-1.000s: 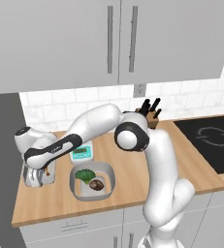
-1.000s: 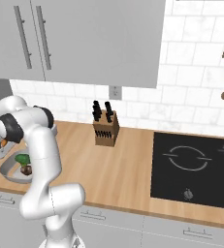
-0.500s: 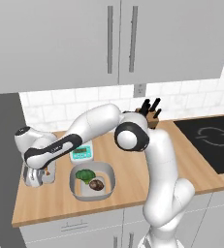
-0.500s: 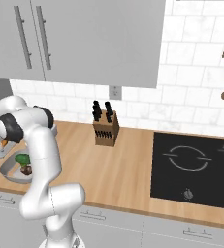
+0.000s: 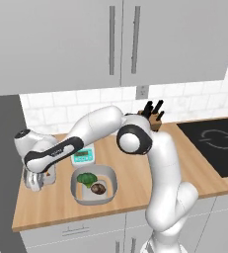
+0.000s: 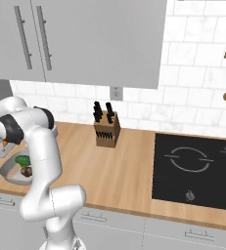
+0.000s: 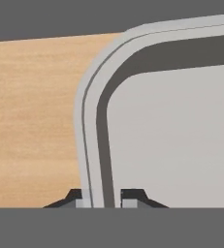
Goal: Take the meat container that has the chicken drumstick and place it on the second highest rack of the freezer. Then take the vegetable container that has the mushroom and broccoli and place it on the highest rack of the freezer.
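Hand view: end effector (image 7: 104,198), spread wide a second ago, now pinches the shallow grey rectangular meat tray's rim (image 7: 95,145) on the wooden bench (image 7: 31,111).

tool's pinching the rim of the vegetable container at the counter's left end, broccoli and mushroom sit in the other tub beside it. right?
Not quite. The tool pinches the rim of the meat container, as the hand view shows. The broccoli and mushroom sit in the vegetable container beside it.
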Robot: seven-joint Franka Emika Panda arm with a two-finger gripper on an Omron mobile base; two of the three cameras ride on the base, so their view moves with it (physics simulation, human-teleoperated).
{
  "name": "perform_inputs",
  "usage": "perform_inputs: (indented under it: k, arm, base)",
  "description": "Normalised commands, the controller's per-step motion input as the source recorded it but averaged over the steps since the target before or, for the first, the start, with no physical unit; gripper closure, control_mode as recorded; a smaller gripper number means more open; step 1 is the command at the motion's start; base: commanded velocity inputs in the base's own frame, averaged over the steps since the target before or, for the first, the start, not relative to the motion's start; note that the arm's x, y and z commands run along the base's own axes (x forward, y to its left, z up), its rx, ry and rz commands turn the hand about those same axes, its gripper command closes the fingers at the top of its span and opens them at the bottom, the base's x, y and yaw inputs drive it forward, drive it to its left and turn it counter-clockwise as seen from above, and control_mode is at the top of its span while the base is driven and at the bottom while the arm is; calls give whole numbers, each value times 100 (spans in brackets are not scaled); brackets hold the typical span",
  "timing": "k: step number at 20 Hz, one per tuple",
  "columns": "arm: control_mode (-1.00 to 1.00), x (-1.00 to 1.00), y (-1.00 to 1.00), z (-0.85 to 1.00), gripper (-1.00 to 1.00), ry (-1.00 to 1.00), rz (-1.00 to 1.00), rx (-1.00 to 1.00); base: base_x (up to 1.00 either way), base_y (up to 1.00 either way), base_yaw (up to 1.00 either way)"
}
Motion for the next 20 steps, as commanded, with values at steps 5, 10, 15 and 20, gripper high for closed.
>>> perform_inputs:
  k: [5,10,15,20]
  arm:
    - [-100,-16,-5,42,100,-4,0,0]
    - [-100,-22,-13,98,100,-19,0,0]
    - [-100,-2,-46,74,100,-9,1,0]
    - [-100,-30,-98,46,100,0,0,0]
  base:
    - [0,0,0]
    - [0,0,0]
    - [0,0,0]
    - [0,0,0]
